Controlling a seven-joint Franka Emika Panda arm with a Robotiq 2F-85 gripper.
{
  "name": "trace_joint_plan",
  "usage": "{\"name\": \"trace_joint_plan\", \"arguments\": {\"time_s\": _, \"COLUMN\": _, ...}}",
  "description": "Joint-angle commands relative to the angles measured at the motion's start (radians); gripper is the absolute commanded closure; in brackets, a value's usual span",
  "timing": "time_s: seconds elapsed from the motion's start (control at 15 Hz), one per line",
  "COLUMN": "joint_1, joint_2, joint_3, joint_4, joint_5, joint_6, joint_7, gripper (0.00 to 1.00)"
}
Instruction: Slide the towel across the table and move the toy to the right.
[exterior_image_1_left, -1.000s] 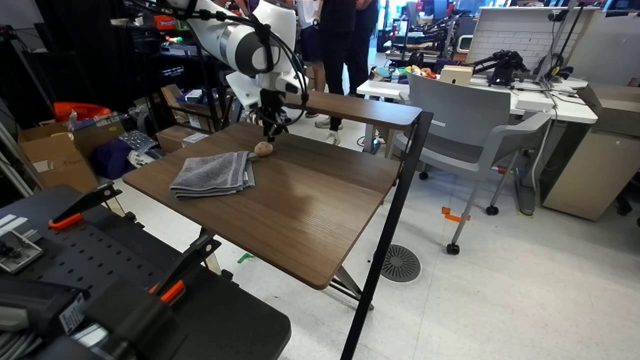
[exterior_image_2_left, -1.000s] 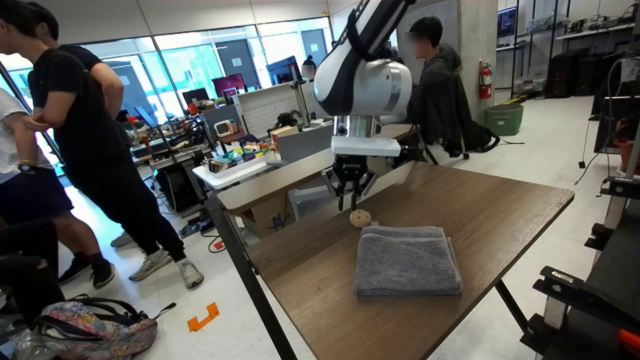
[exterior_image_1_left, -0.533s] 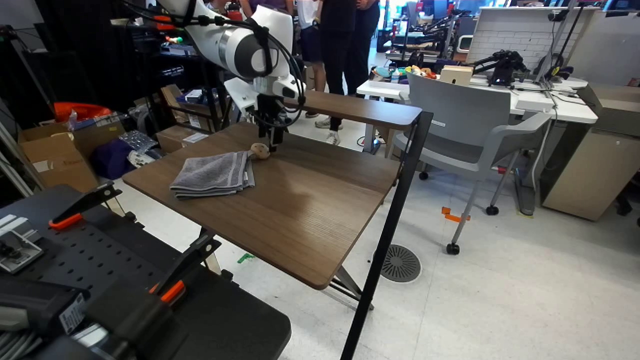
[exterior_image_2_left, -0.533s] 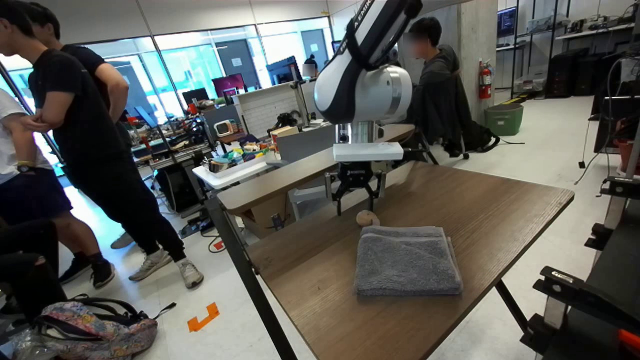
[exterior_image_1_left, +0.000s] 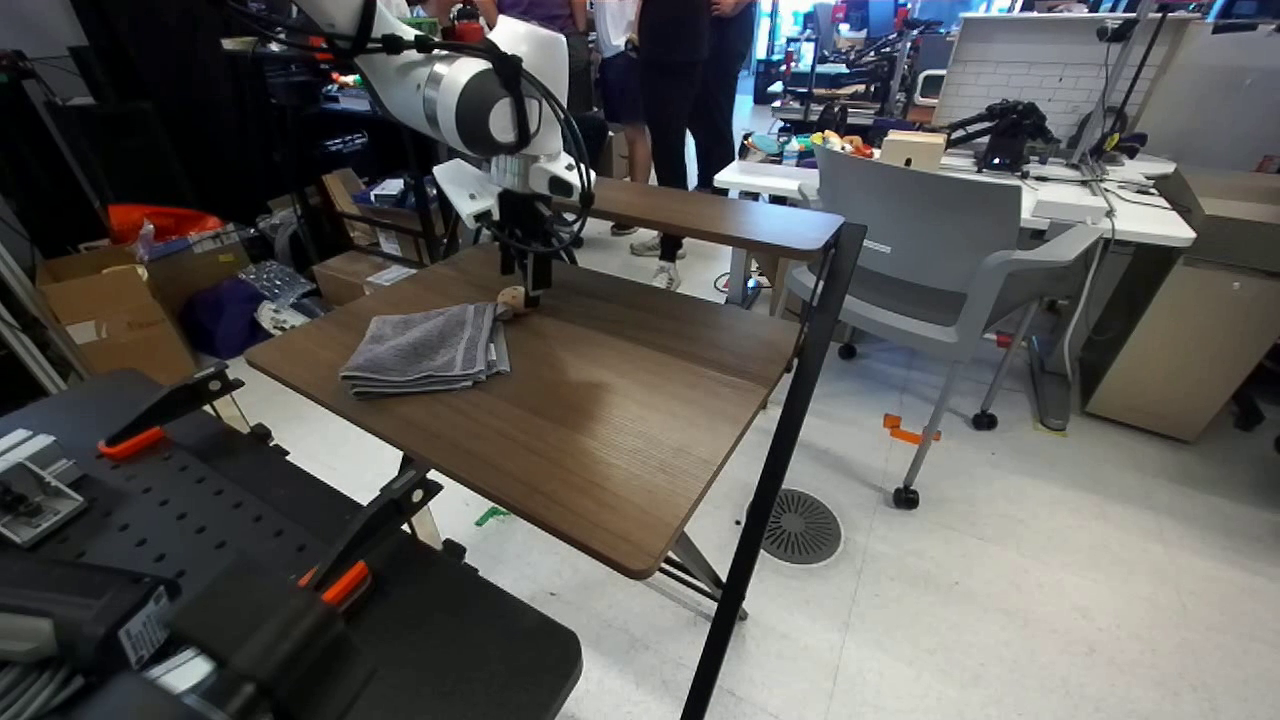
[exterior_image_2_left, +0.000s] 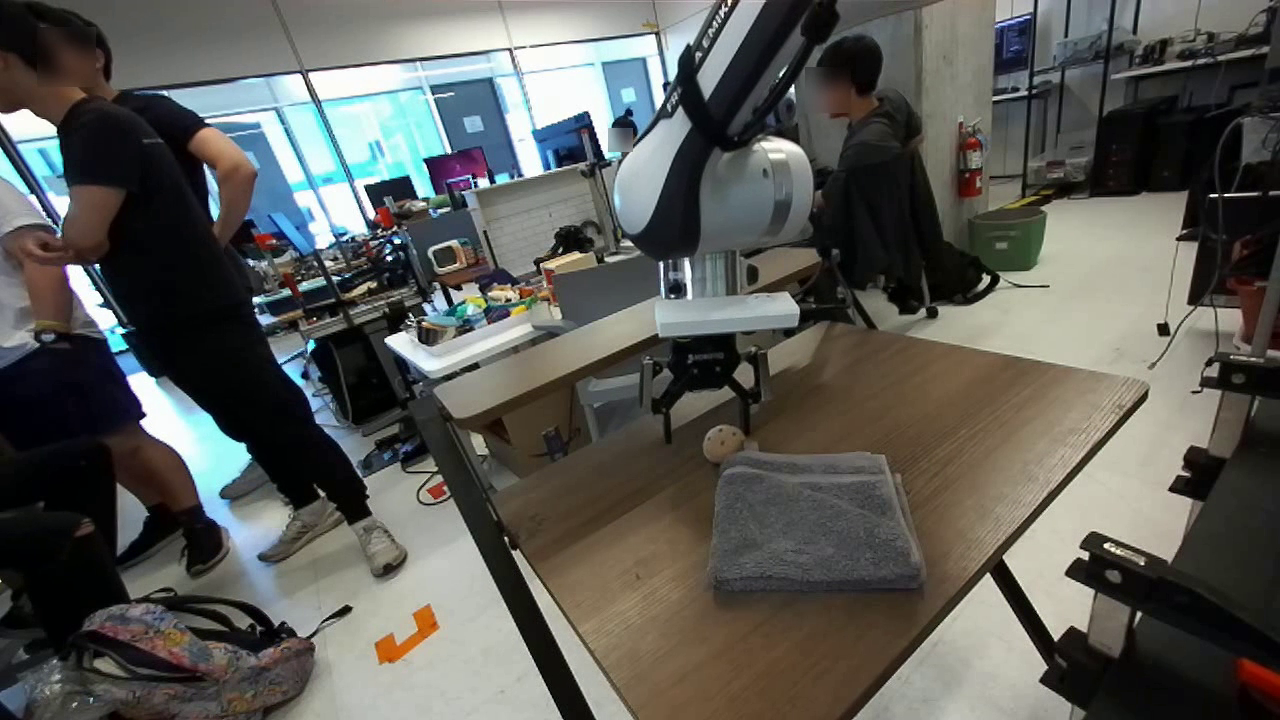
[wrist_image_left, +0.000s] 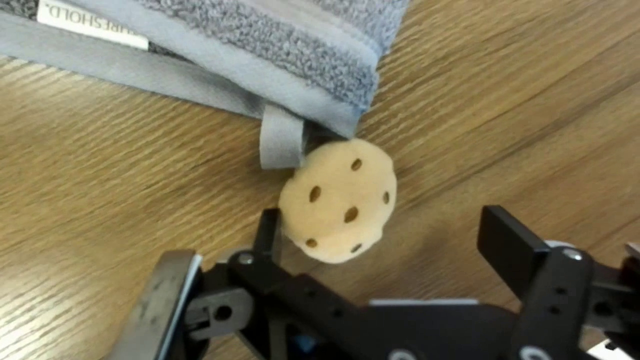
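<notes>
Caught the gripper (wrist_image_left: 383, 216) with jaws spread pretty wide right by the toy (wrist_image_left: 340, 200), itself parked just beside a corner of the towel (exterior_image_1_left: 425, 345), toward the far edge of the worktop (exterior_image_1_left: 600, 420) in an exterior view.

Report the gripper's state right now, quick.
Gripper: open, jaws wide apart, holding nothing; the toy is close by but not gripped.

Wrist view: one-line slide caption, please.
Open gripper near the dark-spotted tan toy, which sits beside the folded grey towel on the wooden table.
</notes>
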Motion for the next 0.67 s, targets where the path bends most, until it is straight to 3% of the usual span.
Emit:
{"name": "trace_joint_plan", "arguments": {"time_s": 0.0, "joint_1": 0.007, "joint_2": -0.014, "joint_3": -0.008, "joint_4": -0.005, "joint_5": -0.009, "joint_6": -0.046, "joint_7": 0.012, "gripper": 0.25}}
{"name": "trace_joint_plan", "arguments": {"time_s": 0.07, "joint_1": 0.004, "joint_2": -0.011, "joint_3": -0.004, "joint_4": -0.002, "joint_5": -0.006, "joint_6": -0.049, "joint_7": 0.007, "gripper": 0.26}}
{"name": "trace_joint_plan", "arguments": {"time_s": 0.6, "joint_1": -0.032, "joint_2": -0.004, "joint_3": 0.003, "joint_4": 0.024, "joint_5": 0.01, "joint_6": -0.113, "joint_7": -0.005, "gripper": 0.88}}
